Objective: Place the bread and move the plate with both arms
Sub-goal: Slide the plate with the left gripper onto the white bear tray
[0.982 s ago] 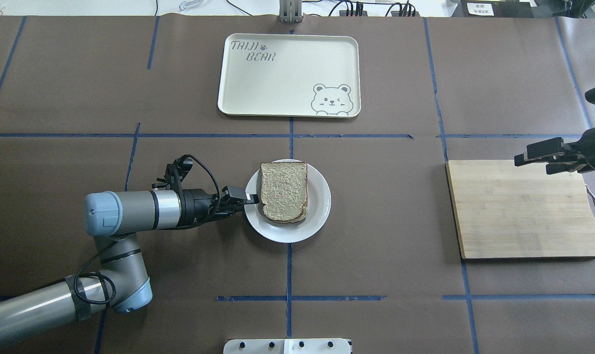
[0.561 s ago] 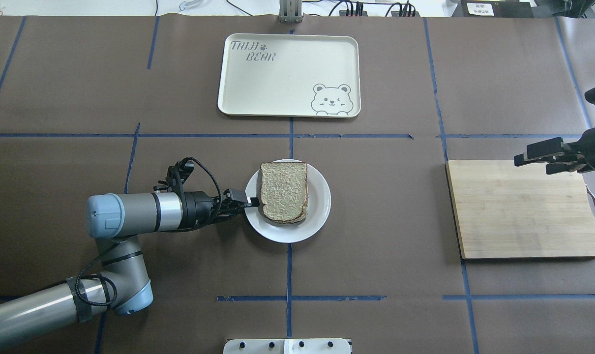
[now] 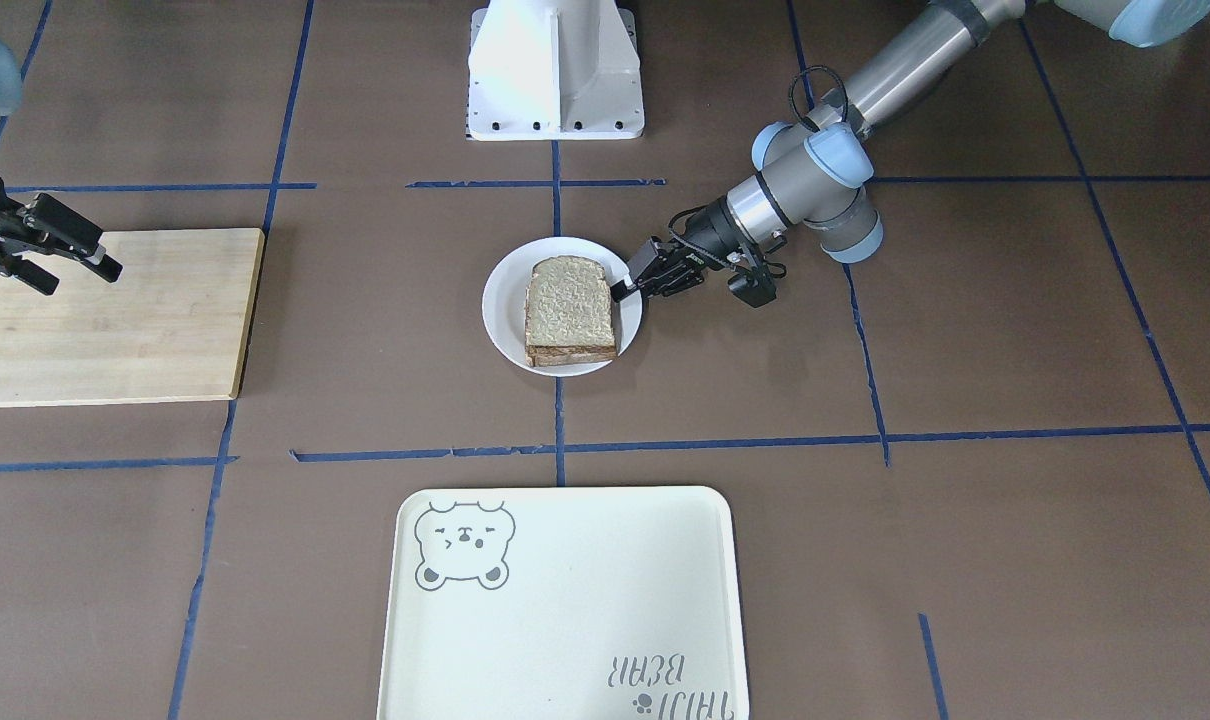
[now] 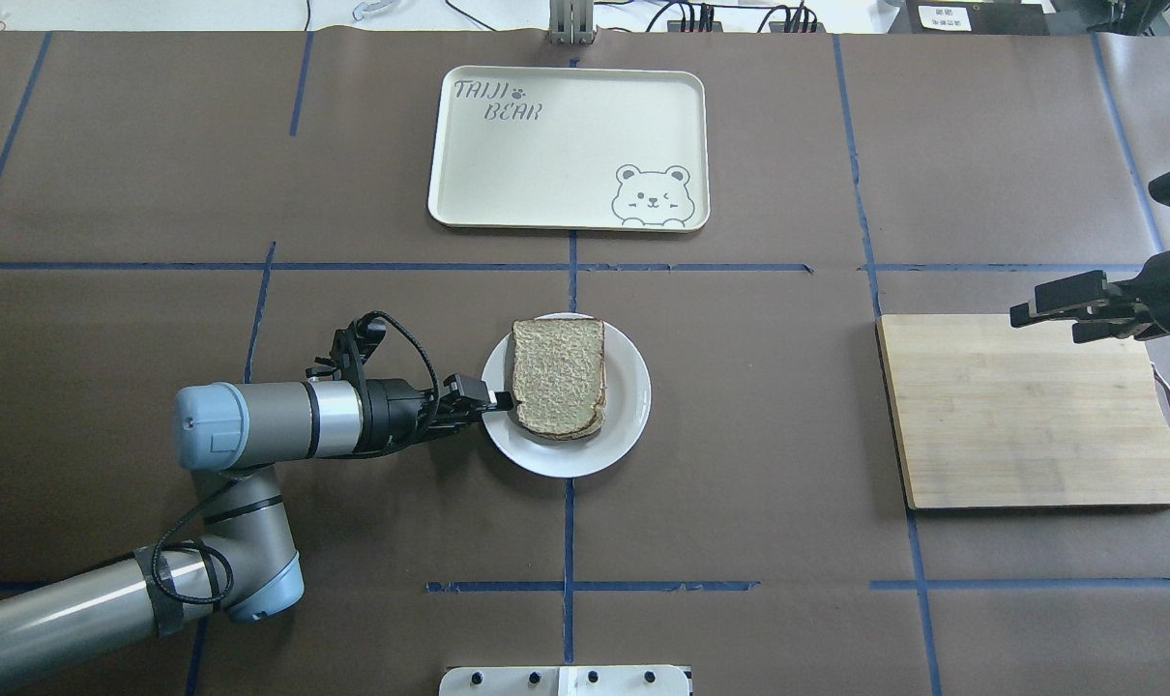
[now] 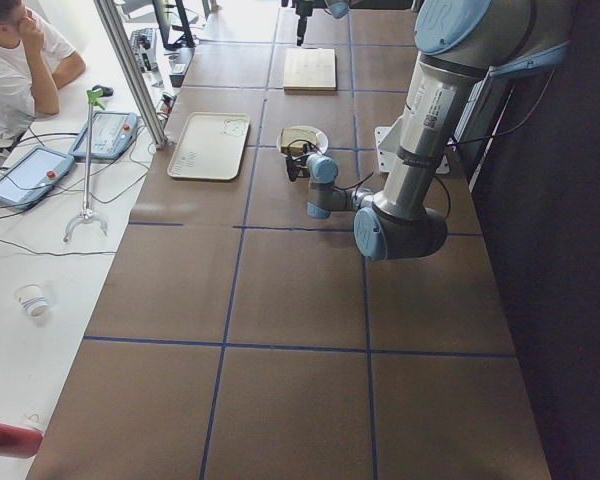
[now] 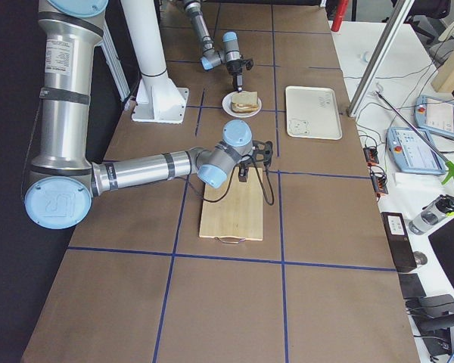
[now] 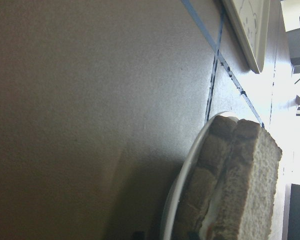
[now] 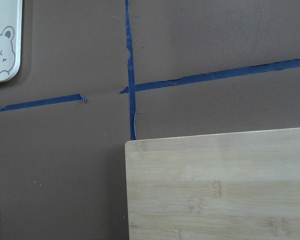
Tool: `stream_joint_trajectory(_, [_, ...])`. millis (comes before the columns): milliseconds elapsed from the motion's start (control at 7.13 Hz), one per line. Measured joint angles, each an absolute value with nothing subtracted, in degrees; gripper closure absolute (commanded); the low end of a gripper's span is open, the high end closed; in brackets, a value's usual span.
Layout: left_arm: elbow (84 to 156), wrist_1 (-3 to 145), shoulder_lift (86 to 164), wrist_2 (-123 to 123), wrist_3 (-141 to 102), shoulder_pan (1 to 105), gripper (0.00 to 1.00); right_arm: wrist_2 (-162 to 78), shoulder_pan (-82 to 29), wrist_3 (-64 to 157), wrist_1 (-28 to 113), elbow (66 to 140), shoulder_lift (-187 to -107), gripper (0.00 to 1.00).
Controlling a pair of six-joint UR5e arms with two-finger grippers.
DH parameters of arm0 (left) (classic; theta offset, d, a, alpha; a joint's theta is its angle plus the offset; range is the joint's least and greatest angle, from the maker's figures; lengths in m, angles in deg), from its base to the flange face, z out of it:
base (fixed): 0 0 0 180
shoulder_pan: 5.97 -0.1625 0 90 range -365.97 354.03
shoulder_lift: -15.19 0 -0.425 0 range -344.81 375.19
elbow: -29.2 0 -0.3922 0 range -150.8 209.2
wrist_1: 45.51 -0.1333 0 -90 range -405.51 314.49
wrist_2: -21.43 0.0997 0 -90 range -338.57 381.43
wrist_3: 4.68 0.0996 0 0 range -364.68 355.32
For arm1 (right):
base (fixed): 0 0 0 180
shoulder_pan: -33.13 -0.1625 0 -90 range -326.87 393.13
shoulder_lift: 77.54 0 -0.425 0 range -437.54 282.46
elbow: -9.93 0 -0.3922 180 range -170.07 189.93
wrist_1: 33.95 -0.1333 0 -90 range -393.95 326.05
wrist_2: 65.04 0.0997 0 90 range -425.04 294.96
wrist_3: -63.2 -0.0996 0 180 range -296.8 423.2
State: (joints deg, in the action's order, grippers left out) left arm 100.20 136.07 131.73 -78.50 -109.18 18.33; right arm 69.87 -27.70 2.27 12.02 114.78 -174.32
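Observation:
The bread (image 4: 558, 377) lies flat on top of another slice on the small white plate (image 4: 628, 411) at the table's middle; they also show in the front view, bread (image 3: 568, 310) on plate (image 3: 500, 300). My left gripper (image 4: 498, 396) reaches in from the left, and its fingers are closing on the plate's left rim, seen in the front view (image 3: 621, 291) too. The left wrist view shows the plate's rim (image 7: 182, 180) and the bread (image 7: 240, 190) edge-on. My right gripper (image 4: 1044, 326) is open and empty above the far corner of a wooden cutting board (image 4: 1030, 416).
A cream bear tray (image 4: 566, 145) lies at the far side of the table, beyond the plate. The cutting board (image 3: 115, 320) is at my right. The white base block (image 3: 555, 70) stands at my near edge. Blue tape lines cross the brown cover.
My left arm has edged right and its gripper has settled lower onto the plate's rim. The right gripper has not moved. Plate and bread have not moved.

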Motion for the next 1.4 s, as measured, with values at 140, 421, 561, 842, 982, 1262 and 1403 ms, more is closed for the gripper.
stream_joint_trajectory(140, [100.2, 136.1, 131.8, -78.5, -109.2, 18.2, 0.82, 69.9, -27.7, 2.2, 12.0, 114.8, -174.3, 0.00])
stream_joint_trajectory(421, [100.3, 136.2, 132.1, -78.5, -109.2, 18.2, 0.92, 69.9, -27.6, 2.2, 12.0, 114.7, -174.2, 0.00])
stream_joint_trajectory(561, [100.4, 136.5, 132.4, -78.5, -109.2, 18.2, 0.93, 69.9, -27.6, 2.2, 12.0, 114.7, -174.2, 0.00])
stream_joint_trajectory(842, [100.6, 138.1, 132.7, -77.4, -110.7, 18.2, 0.95, 69.9, -27.7, 2.2, 12.0, 114.7, -174.2, 0.00])
stream_joint_trajectory(982, [100.8, 139.2, 133.0, -77.0, -113.0, 18.2, 0.95, 69.9, -27.7, 2.2, 12.0, 114.7, -174.2, 0.00])
stream_joint_trajectory(1262, [100.8, 140.2, 134.0, -75.5, -115.2, 18.6, 0.96, 70.0, -27.9, 2.2, 12.0, 114.8, -174.3, 0.00])
stream_joint_trajectory(1403, [100.7, 140.1, 134.8, -74.5, -116.2, 19.5, 0.98, 70.0, -28.2, 2.3, 12.0, 114.9, -174.4, 0.00])
